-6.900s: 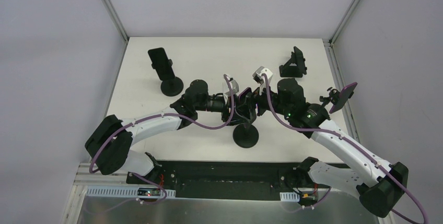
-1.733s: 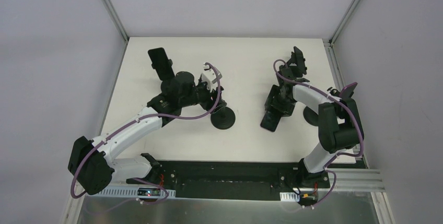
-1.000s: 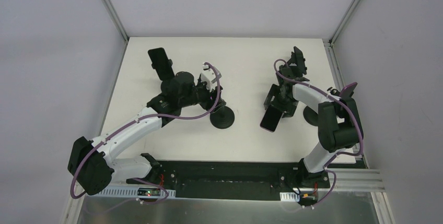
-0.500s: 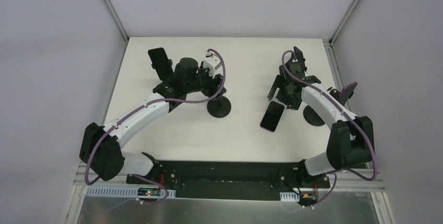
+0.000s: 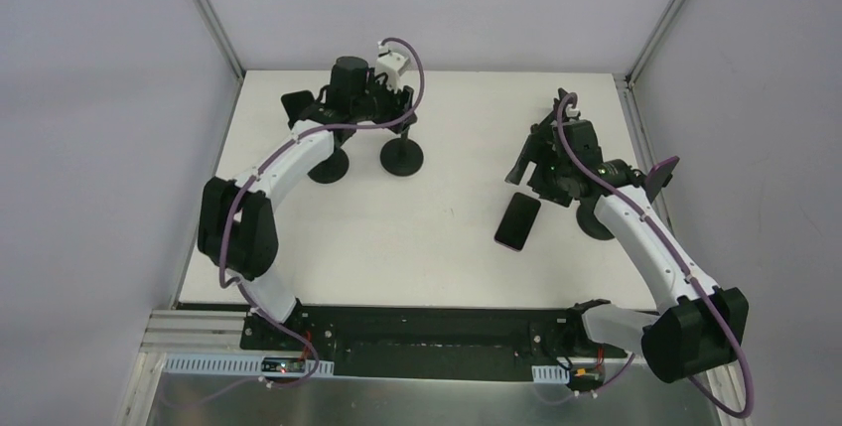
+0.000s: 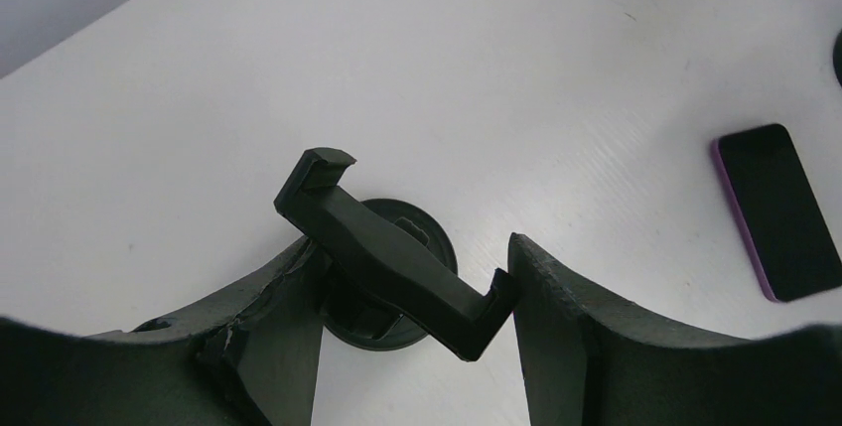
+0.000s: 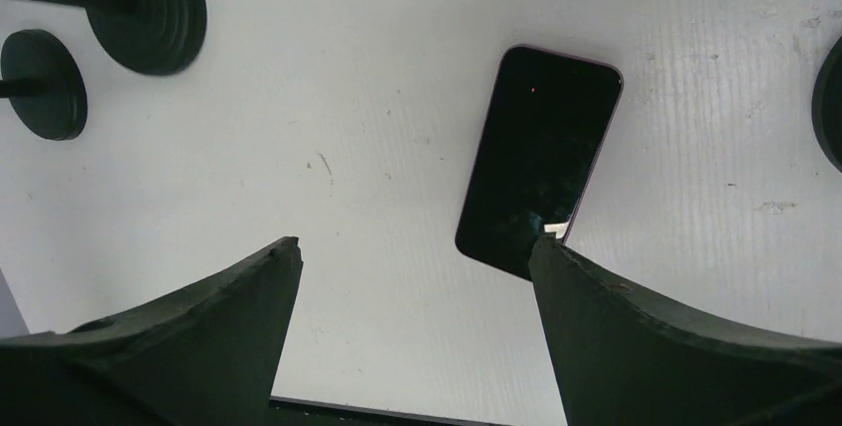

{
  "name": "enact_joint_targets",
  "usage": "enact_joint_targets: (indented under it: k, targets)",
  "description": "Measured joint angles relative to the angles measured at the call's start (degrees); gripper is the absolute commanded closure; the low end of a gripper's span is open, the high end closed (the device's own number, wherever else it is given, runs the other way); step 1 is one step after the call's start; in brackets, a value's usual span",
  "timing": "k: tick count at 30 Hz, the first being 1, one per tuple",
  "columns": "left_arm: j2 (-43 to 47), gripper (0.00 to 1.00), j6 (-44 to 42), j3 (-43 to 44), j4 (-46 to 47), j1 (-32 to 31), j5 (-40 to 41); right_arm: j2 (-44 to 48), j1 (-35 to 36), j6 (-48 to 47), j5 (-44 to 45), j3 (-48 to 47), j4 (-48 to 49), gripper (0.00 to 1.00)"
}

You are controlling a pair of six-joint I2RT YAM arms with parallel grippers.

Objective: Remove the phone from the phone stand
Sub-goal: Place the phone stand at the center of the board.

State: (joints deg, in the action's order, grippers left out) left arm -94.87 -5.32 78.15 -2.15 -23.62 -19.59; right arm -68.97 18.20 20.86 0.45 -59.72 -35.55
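The phone (image 5: pixel 518 220), black with a purple rim, lies flat on the white table (image 5: pixel 447 247), right of centre. It also shows in the left wrist view (image 6: pixel 779 213) and the right wrist view (image 7: pixel 541 173). My right gripper (image 5: pixel 541 173) hangs above its far end, open, with nothing between the fingers (image 7: pixel 414 247). The empty phone stand (image 5: pixel 402 153) is at the back left. My left gripper (image 5: pixel 395 118) is shut on it, the black clamp (image 6: pixel 387 262) wedged between the fingers over its round base (image 6: pixel 422 247).
A second stand holding a dark phone (image 5: pixel 301 111) rises just left of the held one on its base (image 5: pixel 328 168). A third stand (image 5: pixel 598 219) at the right edge carries a purple phone (image 5: pixel 660 178). A black holder (image 5: pixel 564 106) sits at the back right, partly behind my right arm.
My left arm has carried the empty stand from the table's middle to the back, beside the left stand. My right gripper has set the phone down flat on the table and drawn back from it.
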Motion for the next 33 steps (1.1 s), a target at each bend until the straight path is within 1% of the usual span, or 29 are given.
enact_joint_targets:
  k: [3,6,10,12,13,16,21,22,23,24,26,33]
  targets:
    - [-4.4,0.93,0.3,4.5,0.1,3.0,-1.7,1.7,0.5,0.2,0.0,0.3,-1.0,0.10]
    - [-8.6,0.91,1.2,9.0,0.2,6.0,-3.1,2.1,0.7,0.1,0.8,0.3,-2.6,0.10]
    - [-11.7,0.85,2.2,11.8,0.7,8.9,-4.1,2.2,0.8,0.1,1.7,0.5,-4.1,0.10]
    - [-12.0,0.78,3.0,11.9,1.0,9.9,-4.0,2.3,0.8,-0.1,2.0,0.6,-4.6,0.09]
    - [-12.0,0.71,3.2,11.9,1.0,10.2,-4.0,2.4,0.8,-0.2,2.0,0.6,-4.7,0.09]
    - [-12.0,0.56,3.3,11.9,1.0,10.4,-3.9,2.6,0.8,-0.5,2.2,0.6,-4.9,0.09]
    - [-12.0,0.20,3.5,11.9,1.0,10.5,-3.8,2.9,0.8,-1.0,2.2,0.6,-4.9,0.08]
    - [-12.0,0.15,3.5,11.9,1.0,10.5,-3.7,3.1,0.8,-1.1,2.2,0.6,-5.0,0.08]
    - [-12.0,0.06,3.5,11.9,1.0,10.5,-3.5,3.3,0.8,-1.2,2.2,0.6,-5.0,0.08]
    - [-12.0,0.03,3.5,11.9,1.0,10.5,-3.4,3.5,0.8,-1.3,2.2,0.6,-5.0,0.08]
    - [-12.0,0.01,3.6,11.9,1.0,10.5,-3.2,4.1,0.8,-1.4,2.1,0.6,-5.0,0.07]
    - [-11.8,0.01,4.4,11.9,1.0,10.6,-2.1,4.5,0.8,-1.6,1.7,0.5,-5.5,0.04]
